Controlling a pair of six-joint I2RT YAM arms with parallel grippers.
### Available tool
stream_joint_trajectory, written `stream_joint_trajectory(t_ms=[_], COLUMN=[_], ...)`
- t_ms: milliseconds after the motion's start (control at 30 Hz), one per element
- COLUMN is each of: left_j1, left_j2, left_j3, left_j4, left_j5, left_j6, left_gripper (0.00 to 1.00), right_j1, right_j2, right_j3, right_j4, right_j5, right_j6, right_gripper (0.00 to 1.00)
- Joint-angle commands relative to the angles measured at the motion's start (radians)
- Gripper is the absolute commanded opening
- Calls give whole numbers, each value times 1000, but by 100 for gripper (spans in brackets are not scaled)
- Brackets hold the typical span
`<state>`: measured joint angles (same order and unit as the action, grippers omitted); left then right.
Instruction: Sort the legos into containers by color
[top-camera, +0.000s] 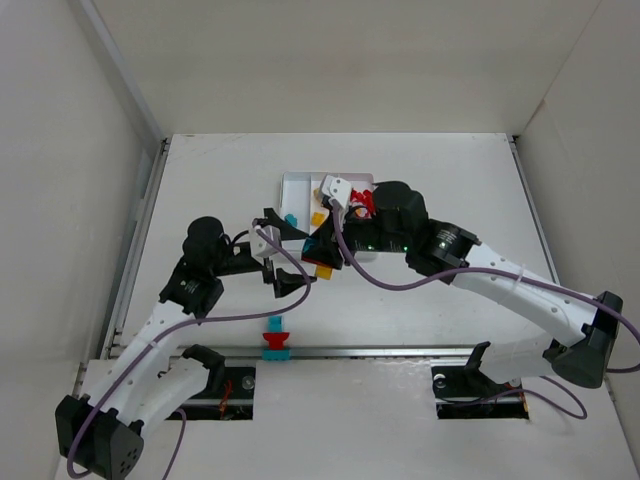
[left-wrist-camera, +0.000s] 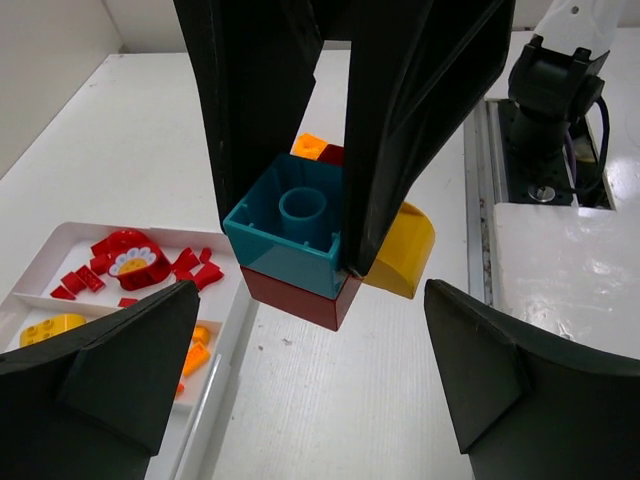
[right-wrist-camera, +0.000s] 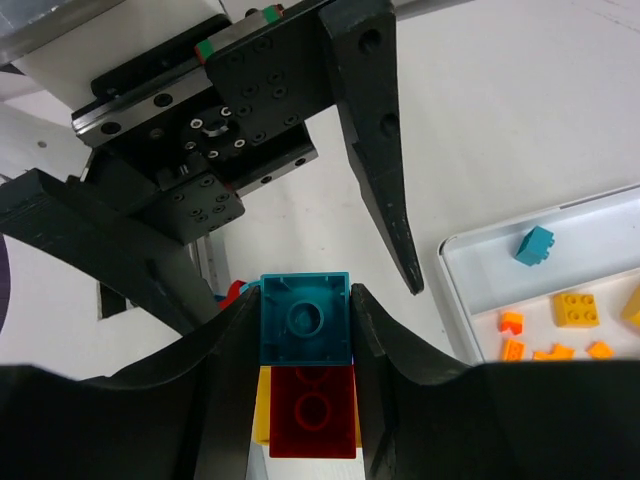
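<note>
- The left arm reaches from the near-left toward the tray.
- The left gripper sits just off the tray's near-left corner. Its jaws are spread wide and hold nothing, with 1 finger on each side of the clump and neither touching it.
- A loose stack of teal and red bricks lies well apart from the tray, on the side toward the arm bases, against the rail at the table's near edge.
- The clump is just beside the tray's near edge: 1 teal brick on 1 red brick, with a yellow piece on its side.
- The right gripper has both fingers pressed against opposite sides of that clump, gripping it at the teal and red bricks.
- In the tray, the left compartment holds 1 teal piece, the middle one holds orange and yellow pieces, and the right one holds red pieces.
- The right arm comes in from the near-right and its wrist covers part of the tray's right compartment.
</note>
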<state>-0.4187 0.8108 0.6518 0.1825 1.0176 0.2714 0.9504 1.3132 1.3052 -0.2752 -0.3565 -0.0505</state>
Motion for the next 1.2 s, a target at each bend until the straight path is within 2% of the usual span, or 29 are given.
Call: stream_joint_trajectory(t_ms=[0, 167, 300, 333, 400, 567, 700, 733, 800, 833, 1067, 1167], left_j1=[0, 0, 0, 0, 0, 0, 0, 0, 0, 0, 0, 0], left_j2=[-5, -5, -5, -5, -5, -5, -5, -5, -5, -5, -19, -50], left_j3=[52, 72, 72, 72, 72, 72, 63, 63, 63, 52, -61, -118], left_j4=[11, -49, -83, -83, -83, -83, -46, -46, -46, -46, -92, -81], left_j5=[71, 119, 141, 141, 119, 89, 78, 78, 78, 43, -157, -194], left_j6=[37, 57, 69, 78, 78, 78, 40, 20, 20, -12, -92, -142], left_gripper=[92, 80, 63, 52, 44, 38, 26, 16, 3, 0, 0, 0], right_j1=[7, 7, 7, 7, 7, 7, 7, 7, 7, 7, 7, 7], right_j2=[-26, -26, -26, -26, -26, -26, -26, -26, -26, -26, -16, 18], right_j3=[-9, -27, -27, -27, -27, -27, -27, -37, -37, -37, -37, -15], right_j4=[67, 67, 67, 67, 67, 67, 67, 67, 67, 67, 99, 108], right_j5=[-45, -56, -56, -65, -65, -65, -65, -55, -46, -45, 120, 160], right_j6=[-17, -38, -38, -38, -38, -48, -48, -48, -48, -48, -38, -29], right_gripper=[0, 0, 0, 0, 0, 0, 0, 0, 0, 0, 0, 0])
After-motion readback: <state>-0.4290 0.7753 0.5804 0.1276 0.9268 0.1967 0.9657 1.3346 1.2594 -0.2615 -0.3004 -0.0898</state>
